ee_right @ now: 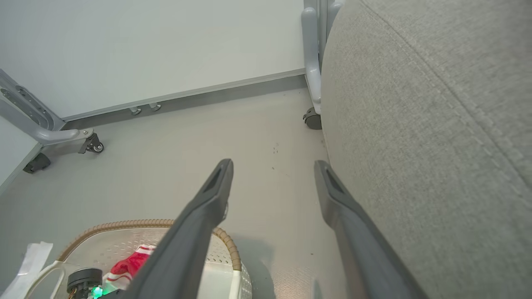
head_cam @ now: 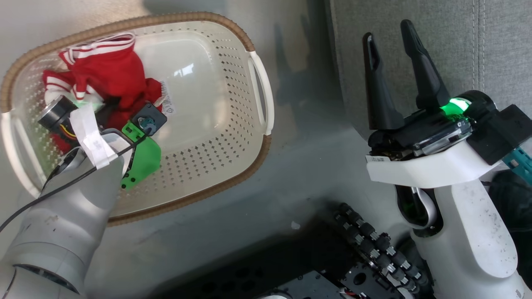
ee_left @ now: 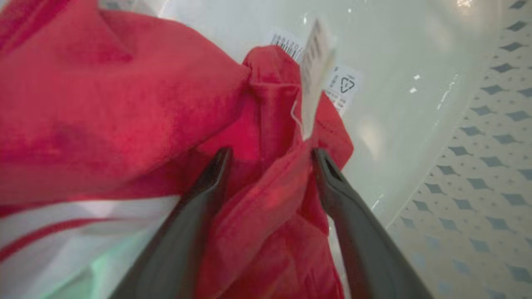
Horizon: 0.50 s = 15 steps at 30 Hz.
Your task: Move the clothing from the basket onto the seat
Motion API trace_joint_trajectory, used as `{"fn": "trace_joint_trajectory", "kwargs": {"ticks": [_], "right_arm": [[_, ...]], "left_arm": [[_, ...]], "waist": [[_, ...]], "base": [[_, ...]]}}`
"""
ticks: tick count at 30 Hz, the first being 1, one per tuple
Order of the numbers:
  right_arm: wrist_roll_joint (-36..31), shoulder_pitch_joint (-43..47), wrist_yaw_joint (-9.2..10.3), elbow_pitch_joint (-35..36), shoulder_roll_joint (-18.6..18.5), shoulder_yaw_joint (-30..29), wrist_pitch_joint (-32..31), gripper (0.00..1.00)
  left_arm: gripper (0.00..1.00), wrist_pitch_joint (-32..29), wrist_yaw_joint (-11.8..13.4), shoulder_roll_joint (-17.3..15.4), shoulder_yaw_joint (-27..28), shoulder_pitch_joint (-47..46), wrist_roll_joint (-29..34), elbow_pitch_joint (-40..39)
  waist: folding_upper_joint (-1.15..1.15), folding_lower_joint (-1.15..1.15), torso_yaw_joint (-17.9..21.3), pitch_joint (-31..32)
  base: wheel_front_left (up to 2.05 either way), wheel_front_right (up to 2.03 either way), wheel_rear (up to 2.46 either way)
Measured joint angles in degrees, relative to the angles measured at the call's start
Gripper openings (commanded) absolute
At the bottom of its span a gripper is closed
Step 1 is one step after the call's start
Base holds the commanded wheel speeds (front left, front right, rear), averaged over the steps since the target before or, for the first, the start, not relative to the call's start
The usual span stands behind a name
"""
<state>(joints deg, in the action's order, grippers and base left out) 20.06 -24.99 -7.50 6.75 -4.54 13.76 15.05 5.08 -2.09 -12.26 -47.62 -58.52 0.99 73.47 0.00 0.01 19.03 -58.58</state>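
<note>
The left gripper (ee_left: pixel 270 154) was down in the cream perforated basket (head_cam: pixel 216 137), fingers apart astride a fold of the red clothing (head_cam: pixel 110 70) bunched at one end, while the right gripper (head_cam: pixel 387 31) hung spread and empty before the grey seat (head_cam: pixel 498 41)

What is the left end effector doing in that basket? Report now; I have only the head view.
Observer: The left end effector is open, a fold of the red clothing between its fingers.
Operator: Check for snags.
Observer: A white tag stands up beside one fingertip.
Operator: Report ahead of the right arm.
Observer: A wheeled frame leg stands at the seat's far corner, ahead of the right end effector.
</note>
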Motion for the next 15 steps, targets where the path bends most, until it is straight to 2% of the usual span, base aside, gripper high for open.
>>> {"fn": "trace_joint_trajectory", "kwargs": {"ticks": [6, 7, 8, 9, 15], "right_arm": [[0.46, -0.26, 0.0, -0.55, 0.33, 0.35, 0.0, 1.0], [0.46, -0.4, 0.0, -0.62, 0.36, 0.35, 0.0, 1.0], [0.46, -0.56, 0.0, -0.66, 0.37, 0.33, 0.0, 1.0], [0.46, -0.69, 0.0, -0.66, 0.4, 0.31, 0.0, 1.0], [0.21, -0.97, 0.0, -0.52, 0.4, -0.15, 0.0, 1.0]], "left_arm": [[1.0, -4.52, -1.19, -1.24, -0.56, -0.6, -0.35, 0.19], [0.87, -5.35, -1.19, -1.25, -0.57, -0.64, -0.45, 0.2], [0.22, -5.7, -1.19, -1.26, -0.81, -0.73, -0.42, 0.22], [0.0, -5.7, -1.19, -1.26, -0.89, -0.79, -0.42, 0.23], [0.0, -6.01, -0.51, -1.09, -1.87, -1.27, -0.4, 0.3]], "waist": [[0.0, 0.0, 1.55, -1.17], [0.0, 0.0, 1.69, -1.23], [0.0, 0.0, 1.74, -1.21], [0.0, 0.0, 1.73, -1.15], [0.0, -0.01, 1.14, -0.52]], "base": [[0.0, 0.0, 0.0], [0.0, 0.0, 0.0], [0.0, 0.0, 0.0], [0.0, 0.0, 0.0], [0.0, 0.0, 0.0]]}}
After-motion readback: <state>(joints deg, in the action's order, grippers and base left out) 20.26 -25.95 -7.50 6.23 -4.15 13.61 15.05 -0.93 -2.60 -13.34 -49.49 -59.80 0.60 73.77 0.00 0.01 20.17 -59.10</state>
